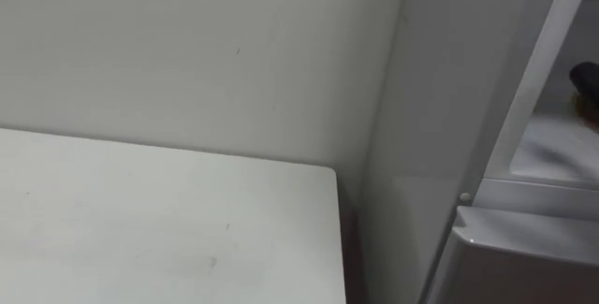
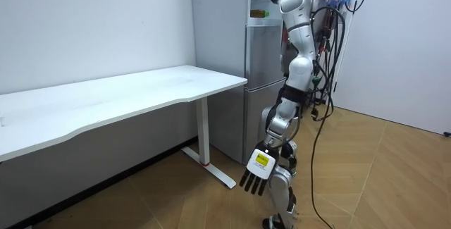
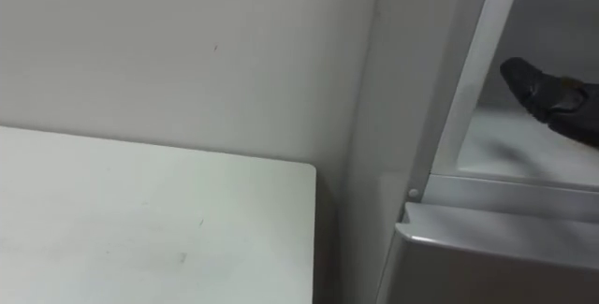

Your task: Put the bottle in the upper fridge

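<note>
Placement seems to be the step in hand: the robot stands before the fridge, just right of the white table [image 1: 140, 220], with its right hand [image 3: 547, 94] raised inside the open upper fridge compartment [image 3: 510, 150]. This hand is open, not closed on anything. The bottle cannot be recognised with certainty; in the room view a small green-and-yellow thing [image 2: 261, 12] stands in the compartment below the hand, and it may be the bottle. The left hand [image 2: 257, 169] hangs low beside the leg, fingers straight and holding nothing. With the right hand open, the next move calls for drawing the arm out clear of the frame. Count: one fridge, one table, two hands, two lower doors [image 1: 524, 267], both shut, and one possible bottle.
</note>
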`<state>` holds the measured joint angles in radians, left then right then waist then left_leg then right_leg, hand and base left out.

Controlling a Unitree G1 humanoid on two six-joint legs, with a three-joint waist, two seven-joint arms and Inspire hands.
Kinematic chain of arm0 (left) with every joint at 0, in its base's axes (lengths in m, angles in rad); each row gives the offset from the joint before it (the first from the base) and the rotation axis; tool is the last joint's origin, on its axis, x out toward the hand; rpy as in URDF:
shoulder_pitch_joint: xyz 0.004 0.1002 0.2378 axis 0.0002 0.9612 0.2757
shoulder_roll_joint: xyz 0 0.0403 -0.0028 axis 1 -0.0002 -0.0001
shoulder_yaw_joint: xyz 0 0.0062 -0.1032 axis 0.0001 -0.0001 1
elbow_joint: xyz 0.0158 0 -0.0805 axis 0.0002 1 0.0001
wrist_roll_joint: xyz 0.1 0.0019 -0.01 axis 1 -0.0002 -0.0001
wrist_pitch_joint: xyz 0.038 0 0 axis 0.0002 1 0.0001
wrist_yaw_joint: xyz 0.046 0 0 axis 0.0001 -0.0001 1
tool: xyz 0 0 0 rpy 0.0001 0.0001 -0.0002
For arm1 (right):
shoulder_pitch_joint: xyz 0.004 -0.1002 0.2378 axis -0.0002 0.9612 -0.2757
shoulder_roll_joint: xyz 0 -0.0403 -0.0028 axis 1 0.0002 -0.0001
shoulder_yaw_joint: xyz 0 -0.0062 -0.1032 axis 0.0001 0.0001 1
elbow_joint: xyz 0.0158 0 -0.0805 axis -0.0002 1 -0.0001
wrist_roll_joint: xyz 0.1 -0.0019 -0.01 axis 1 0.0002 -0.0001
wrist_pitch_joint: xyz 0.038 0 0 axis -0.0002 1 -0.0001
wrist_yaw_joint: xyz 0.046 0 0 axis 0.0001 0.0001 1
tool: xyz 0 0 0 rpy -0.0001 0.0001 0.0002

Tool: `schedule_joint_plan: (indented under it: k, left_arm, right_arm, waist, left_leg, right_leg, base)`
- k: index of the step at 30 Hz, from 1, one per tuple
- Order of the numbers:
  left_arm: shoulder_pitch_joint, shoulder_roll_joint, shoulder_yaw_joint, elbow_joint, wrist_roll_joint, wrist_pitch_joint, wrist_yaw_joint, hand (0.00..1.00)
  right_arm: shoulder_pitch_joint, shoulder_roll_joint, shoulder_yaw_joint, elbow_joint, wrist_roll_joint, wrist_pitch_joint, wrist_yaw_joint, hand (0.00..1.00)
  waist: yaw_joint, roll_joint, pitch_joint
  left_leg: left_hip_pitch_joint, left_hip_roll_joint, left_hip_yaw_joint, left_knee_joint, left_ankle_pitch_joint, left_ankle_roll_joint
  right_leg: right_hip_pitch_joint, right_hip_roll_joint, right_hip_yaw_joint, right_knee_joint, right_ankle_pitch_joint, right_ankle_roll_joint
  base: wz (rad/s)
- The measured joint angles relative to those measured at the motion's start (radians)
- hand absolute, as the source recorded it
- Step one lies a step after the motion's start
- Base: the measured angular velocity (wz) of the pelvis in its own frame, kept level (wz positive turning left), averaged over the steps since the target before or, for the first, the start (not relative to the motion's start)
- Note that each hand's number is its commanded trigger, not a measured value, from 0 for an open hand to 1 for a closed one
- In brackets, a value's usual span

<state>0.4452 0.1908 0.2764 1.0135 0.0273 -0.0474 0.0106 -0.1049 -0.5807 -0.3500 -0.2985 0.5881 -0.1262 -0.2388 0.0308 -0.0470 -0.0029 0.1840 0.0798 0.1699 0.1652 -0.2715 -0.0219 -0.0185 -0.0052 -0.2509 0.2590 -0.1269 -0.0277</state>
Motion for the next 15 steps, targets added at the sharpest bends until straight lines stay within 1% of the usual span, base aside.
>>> schedule_joint_plan:
  k: [1,4,6,7,9,10,12,13,15]
  left_arm:
    - [0.0,-0.002,0.0,0.001,-0.002,-0.004,0.002,0.0]
    - [-0.001,-0.011,0.0,0.027,-0.015,-0.031,0.01,0.0]
    - [-0.001,-0.015,0.0,0.043,-0.015,-0.039,0.01,0.0]
    - [-0.001,-0.016,0.0,0.048,-0.015,-0.039,0.011,0.0]
    - [-0.001,-0.018,0.0,0.059,-0.015,-0.039,0.018,0.0]
    - [-0.001,-0.019,0.0,0.062,-0.015,-0.039,0.018,0.0]
    - [-0.001,-0.018,-0.003,0.067,-0.018,-0.039,0.018,0.0]
    - [-0.002,-0.018,-0.004,0.067,-0.018,-0.039,0.018,0.0]
    - [-0.005,-0.019,-0.005,0.067,-0.016,-0.039,0.016,0.0]
  right_arm:
    - [0.005,0.0,0.0,-0.002,0.002,-0.005,-0.001,0.0]
    - [0.016,0.001,-0.003,-0.037,0.003,-0.011,-0.002,0.0]
    - [0.056,0.006,-0.007,-0.086,0.023,-0.042,0.004,0.0]
    - [0.062,0.011,-0.008,-0.093,0.031,-0.047,0.01,0.0]
    - [0.089,0.049,-0.022,-0.119,0.063,-0.048,0.028,0.0]
    - [0.093,0.055,-0.024,-0.12,0.078,-0.048,0.036,0.0]
    - [0.098,0.076,-0.026,-0.12,0.156,-0.047,0.07,0.0]
    - [0.098,0.082,-0.026,-0.121,0.172,-0.047,0.08,0.0]
    - [0.11,0.114,-0.026,-0.143,0.251,-0.046,0.129,0.0]
  waist:
    - [0.0,0.0,-0.0005]
    - [-0.004,0.008,-0.0045]
    - [-0.004,0.012,-0.004]
    - [-0.005,0.012,-0.0038]
    - [-0.005,0.007,-0.0014]
    - [-0.005,0.008,-0.002]
    - [-0.013,0.002,-0.001]
    - [-0.016,0.001,-0.0011]
    - [-0.021,0.004,-0.0016]
  left_leg:
    - [0.0,0.0,0.001,-0.001,0.0,0.0]
    - [0.002,0.0,0.007,-0.003,0.0,0.0]
    - [0.003,0.002,0.008,-0.004,0.0,0.0]
    - [0.003,0.002,0.009,-0.005,0.0,-0.001]
    - [0.0,0.003,0.015,-0.004,-0.002,-0.003]
    - [-0.002,0.002,0.017,-0.003,-0.002,-0.003]
    - [-0.013,0.001,0.022,0.003,-0.005,-0.003]
    - [-0.013,0.001,0.021,0.003,-0.004,-0.003]
    - [-0.01,0.001,0.026,0.004,-0.004,-0.003]
  right_leg:
    - [0.0,0.0,0.001,0.0,0.0,0.0]
    - [0.0,0.001,0.003,0.0,0.0,0.0]
    - [-0.001,0.003,0.009,0.0,0.0,0.0]
    - [-0.001,0.004,0.011,0.0,0.0,0.0]
    - [-0.009,0.006,0.017,0.002,0.001,-0.001]
    - [-0.012,0.007,0.021,0.005,0.001,-0.001]
    - [-0.026,0.005,0.029,0.014,0.0,-0.001]
    - [-0.026,0.005,0.029,0.014,0.0,-0.001]
    - [-0.026,0.007,0.034,0.014,0.0,-0.001]
  base:
    - [-0.04]
    - [-0.05]
    - [-0.02]
    - [-0.05]
    - [-0.08]
    - [-0.13]
    - [-0.09]
    - [0.0]
    - [-0.05]
